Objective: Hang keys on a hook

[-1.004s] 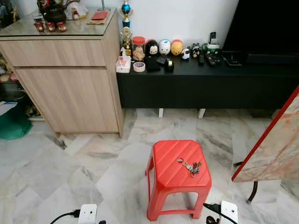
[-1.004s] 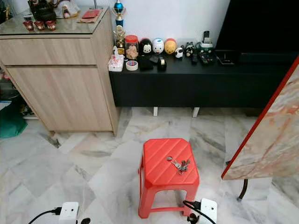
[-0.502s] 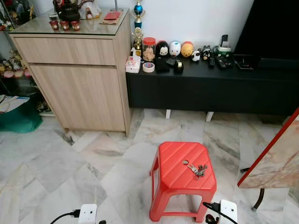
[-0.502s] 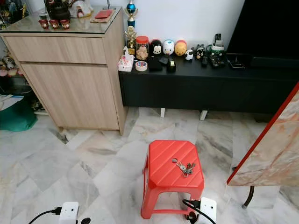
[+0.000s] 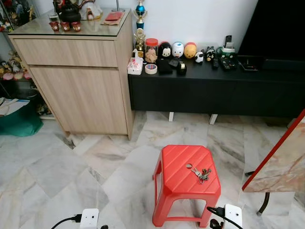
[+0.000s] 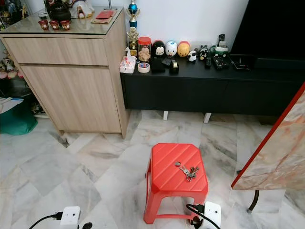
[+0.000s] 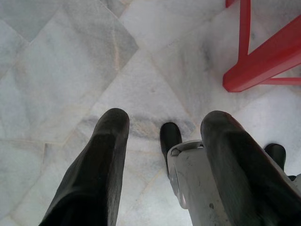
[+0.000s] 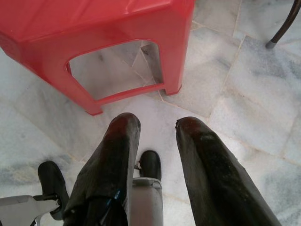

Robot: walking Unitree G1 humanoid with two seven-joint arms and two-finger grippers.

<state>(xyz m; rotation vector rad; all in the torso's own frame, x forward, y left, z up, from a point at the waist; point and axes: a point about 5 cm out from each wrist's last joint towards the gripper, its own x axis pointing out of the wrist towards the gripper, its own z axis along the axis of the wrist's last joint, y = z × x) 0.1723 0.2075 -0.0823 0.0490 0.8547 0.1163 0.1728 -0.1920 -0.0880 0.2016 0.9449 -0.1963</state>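
A bunch of keys (image 5: pixel 199 172) on a ring lies on top of a red plastic stool (image 5: pixel 175 168), toward its right side, just ahead of me on the marble floor. Both arms hang low at my sides. My left gripper (image 7: pixel 164 123) points down at the floor tiles, open and empty, with a leg of the stool (image 7: pixel 268 56) off to one side. My right gripper (image 8: pixel 157 123) is also open and empty, its fingers aimed at the floor beside the stool's base (image 8: pixel 94 28).
A light wooden cabinet (image 5: pixel 76 81) stands at the back left. A low black bench (image 5: pixel 214 88) with figurines and remotes runs along the wall. A red-edged marbled board (image 5: pixel 281 162) leans at the right. A green bag (image 5: pixel 19 123) sits at the far left.
The whole picture shifted right and slightly down since a second ago, so the camera moved. The keys and stool have stayed put, and little differs over the last half second.
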